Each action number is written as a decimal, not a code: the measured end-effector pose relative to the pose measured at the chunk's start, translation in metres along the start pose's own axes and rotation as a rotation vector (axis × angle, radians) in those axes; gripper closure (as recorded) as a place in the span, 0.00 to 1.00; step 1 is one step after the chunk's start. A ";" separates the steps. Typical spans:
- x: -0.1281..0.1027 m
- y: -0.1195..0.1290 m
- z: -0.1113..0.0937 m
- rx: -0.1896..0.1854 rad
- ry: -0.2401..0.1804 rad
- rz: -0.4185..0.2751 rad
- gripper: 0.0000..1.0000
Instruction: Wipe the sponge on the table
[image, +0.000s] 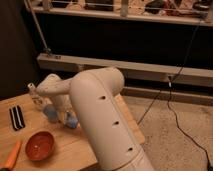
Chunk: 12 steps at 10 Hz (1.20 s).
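The light-blue sponge (72, 122) lies on the wooden table (80, 145), just right of the table's middle. My gripper (64, 114) comes down onto the sponge's left side at the end of the white arm (100, 115). The arm's bulk hides most of the gripper. I cannot tell whether the gripper holds the sponge or only presses on it.
A small blue round cup (49, 111) stands just left of the gripper. An orange bowl (40, 145) sits near the front, with an orange carrot-like thing (11, 156) at the front left edge. A black-and-white striped item (17, 118) and a small bottle (34, 95) are at the left.
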 end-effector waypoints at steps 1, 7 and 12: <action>0.000 -0.010 -0.001 0.004 -0.009 0.023 1.00; -0.005 -0.073 -0.013 0.022 -0.067 0.153 1.00; -0.002 -0.113 0.002 0.040 -0.043 0.256 1.00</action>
